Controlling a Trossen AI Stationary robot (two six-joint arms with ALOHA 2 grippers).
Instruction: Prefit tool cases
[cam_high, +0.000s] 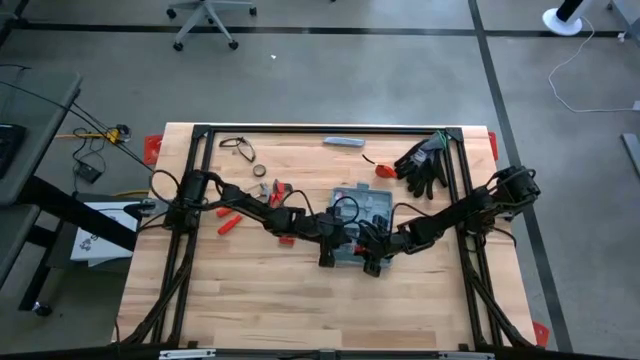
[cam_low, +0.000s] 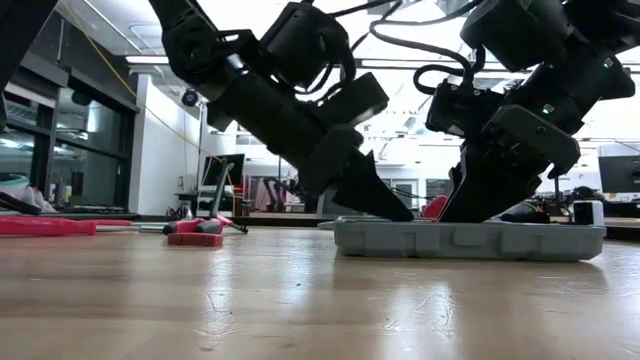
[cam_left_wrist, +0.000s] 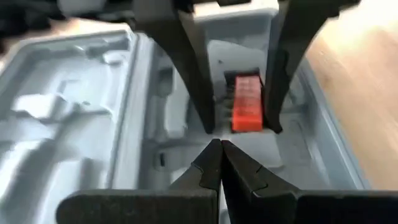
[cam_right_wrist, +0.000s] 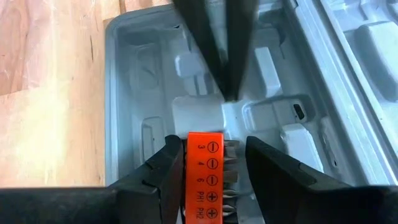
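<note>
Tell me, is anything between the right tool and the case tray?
Nothing visible blocks it: the right tool straddles the orange bit holder inside the tool case, with the shut left tool just opposite.

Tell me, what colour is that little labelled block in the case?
Orange bit holder, clearest in the right wrist view.

Bright backlight; left wrist view perhaps blurred.

Black gloves (cam_high: 424, 160), grey bar (cam_high: 343, 142), eyeglasses (cam_high: 238, 148).
</note>
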